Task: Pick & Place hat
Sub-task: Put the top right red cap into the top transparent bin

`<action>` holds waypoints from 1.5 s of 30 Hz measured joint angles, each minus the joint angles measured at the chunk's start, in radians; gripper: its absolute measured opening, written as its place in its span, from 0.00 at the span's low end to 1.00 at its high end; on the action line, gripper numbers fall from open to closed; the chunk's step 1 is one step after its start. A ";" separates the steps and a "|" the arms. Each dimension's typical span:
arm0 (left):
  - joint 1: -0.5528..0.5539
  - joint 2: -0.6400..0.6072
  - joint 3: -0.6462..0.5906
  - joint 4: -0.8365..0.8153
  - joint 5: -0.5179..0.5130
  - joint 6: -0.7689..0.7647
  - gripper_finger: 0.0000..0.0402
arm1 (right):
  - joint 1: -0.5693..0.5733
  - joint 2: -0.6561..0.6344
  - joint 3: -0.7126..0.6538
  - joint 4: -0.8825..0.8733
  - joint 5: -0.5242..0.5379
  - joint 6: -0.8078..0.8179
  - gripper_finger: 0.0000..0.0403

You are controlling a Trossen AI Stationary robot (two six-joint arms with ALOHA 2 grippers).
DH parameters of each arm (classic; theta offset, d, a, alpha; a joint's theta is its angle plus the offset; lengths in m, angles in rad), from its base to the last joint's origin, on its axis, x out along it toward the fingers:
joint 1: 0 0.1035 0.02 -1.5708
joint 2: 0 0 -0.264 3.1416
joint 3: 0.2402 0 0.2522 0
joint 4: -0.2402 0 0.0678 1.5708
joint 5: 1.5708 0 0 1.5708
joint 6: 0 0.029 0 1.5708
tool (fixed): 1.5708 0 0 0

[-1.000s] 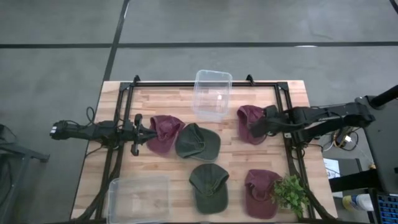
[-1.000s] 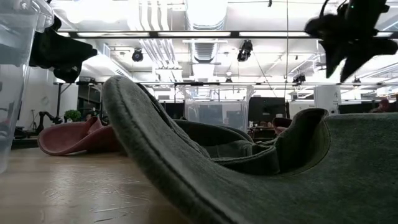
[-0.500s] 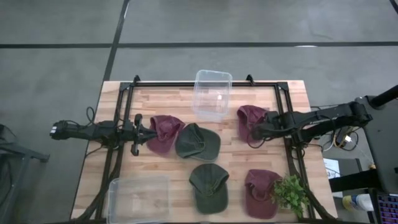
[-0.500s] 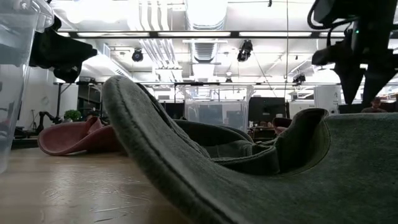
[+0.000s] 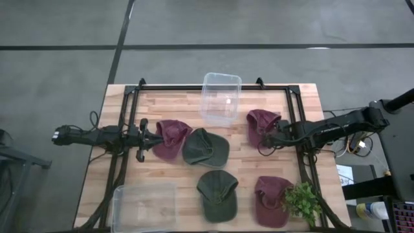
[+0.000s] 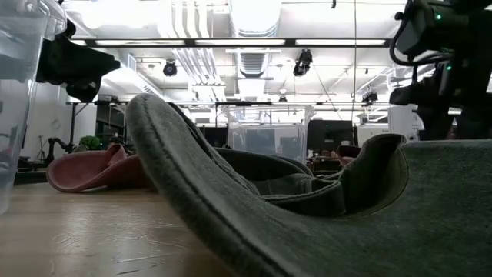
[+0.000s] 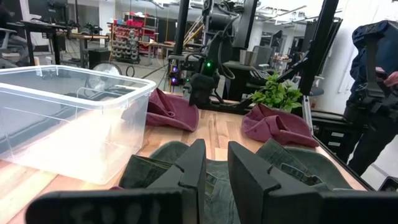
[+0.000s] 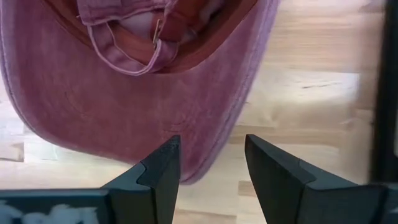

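Right hand (image 5: 264, 140) is dropping lower, fingers apart, straddling maroon hat (image 5: 259, 127) brim; reaching step, next closing on brim. Left hand (image 5: 147, 140) is waiting, fingers narrowly apart.

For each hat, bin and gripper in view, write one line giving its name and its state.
Upper-right maroon hat: upturned, brim between open fingers.
Right gripper: open.
Left gripper: fingers slightly apart, empty.
Top bin: empty.
Lower-left bin: empty.
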 joint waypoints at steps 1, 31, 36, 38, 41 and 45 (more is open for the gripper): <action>0.000 0.000 0.000 0.000 0.000 0.000 0.15 | 0.000 0.000 -0.011 0.015 0.001 0.000 0.42; -0.001 0.000 0.000 0.000 0.000 0.000 0.15 | 0.001 -0.048 0.076 0.056 0.173 -0.154 0.03; -0.001 0.002 0.000 0.000 0.000 0.000 0.15 | 0.001 -0.057 0.160 -0.063 0.205 -0.118 0.03; -0.001 0.002 0.000 0.000 0.000 0.000 0.15 | 0.000 -0.058 0.203 -0.135 0.207 -0.097 0.03; -0.001 0.002 0.000 0.000 0.000 0.000 0.15 | 0.001 -0.058 0.275 -0.266 0.209 -0.052 0.03; 0.000 0.002 0.000 0.000 0.000 0.000 0.15 | 0.001 -0.058 0.356 -0.362 0.257 -0.012 0.03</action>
